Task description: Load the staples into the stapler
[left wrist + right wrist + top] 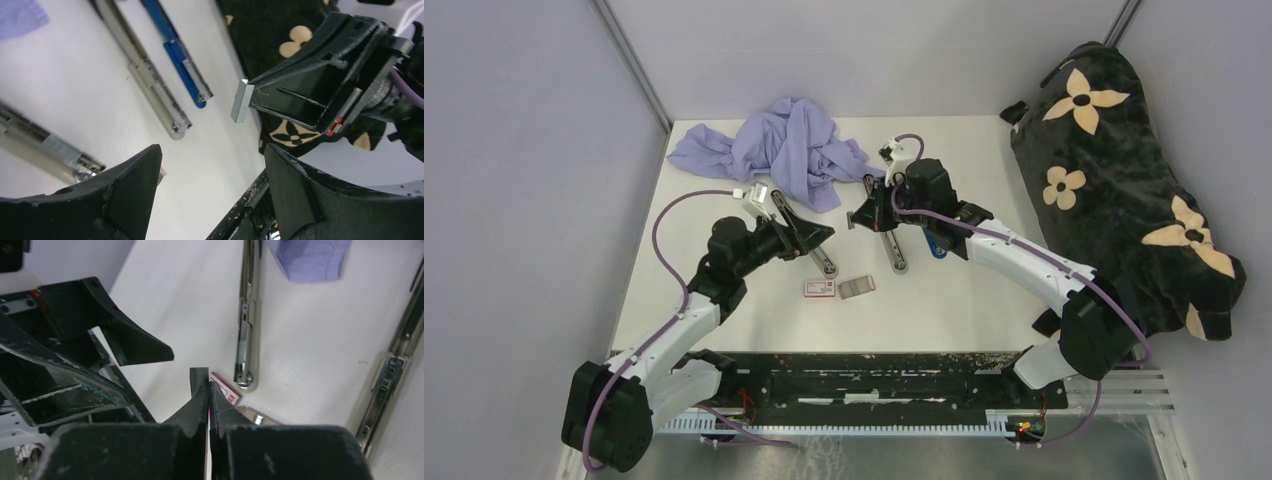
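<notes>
My right gripper (858,214) (207,382) is shut on a short silvery-grey staple strip (199,375), held above the table; the strip also shows in the left wrist view (241,101). My left gripper (819,232) (212,148) is open and empty, hovering over an opened silver stapler (823,260) (248,325). A second opened silver stapler (893,252) (152,77) lies below my right gripper, with a blue stapler (936,246) (181,59) beside it. The red-and-white staple box (820,288) (226,389) and its grey tray (857,287) lie in front of the staplers.
A crumpled lilac cloth (784,150) lies at the back of the table. A black bag with cream flowers (1124,190) fills the right side. A black rail (864,385) runs along the near edge. Grey walls enclose the table.
</notes>
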You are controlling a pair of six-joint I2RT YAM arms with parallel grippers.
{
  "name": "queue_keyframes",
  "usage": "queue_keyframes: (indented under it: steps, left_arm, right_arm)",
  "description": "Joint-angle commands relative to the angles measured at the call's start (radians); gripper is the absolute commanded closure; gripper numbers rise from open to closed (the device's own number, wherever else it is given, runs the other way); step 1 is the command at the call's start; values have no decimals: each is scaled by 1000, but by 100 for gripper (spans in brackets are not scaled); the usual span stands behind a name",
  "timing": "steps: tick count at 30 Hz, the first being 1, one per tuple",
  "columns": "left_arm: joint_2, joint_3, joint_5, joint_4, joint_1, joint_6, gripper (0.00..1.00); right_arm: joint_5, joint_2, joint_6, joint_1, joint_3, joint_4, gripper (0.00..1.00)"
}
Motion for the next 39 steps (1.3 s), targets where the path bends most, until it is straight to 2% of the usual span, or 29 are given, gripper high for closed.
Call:
queue_keyframes:
  steps: [1,4,10,23,28,39]
  left_arm:
    - [-19,62,106,183,5,-3,19]
    - [-31,63,137,240,5,-1,20]
    - [-49,70,160,307,4,-9,23]
    - [22,49,183,554,3,-194,36]
    - [38,42,197,603,3,-234,43]
    - [45,10,226,655,-2,-280,52]
  right_arm:
    - [-148,-53,94,-24,-17,250,99]
    - [-187,-70,141,-28,-34,345,99]
    - [-259,-78,196,-27,-38,428,99]
    - [-343,-91,258,-27,-57,554,99]
    - [-361,-82,284,-27,-67,604,99]
    - [-363,-86,305,-27,-73,667,99]
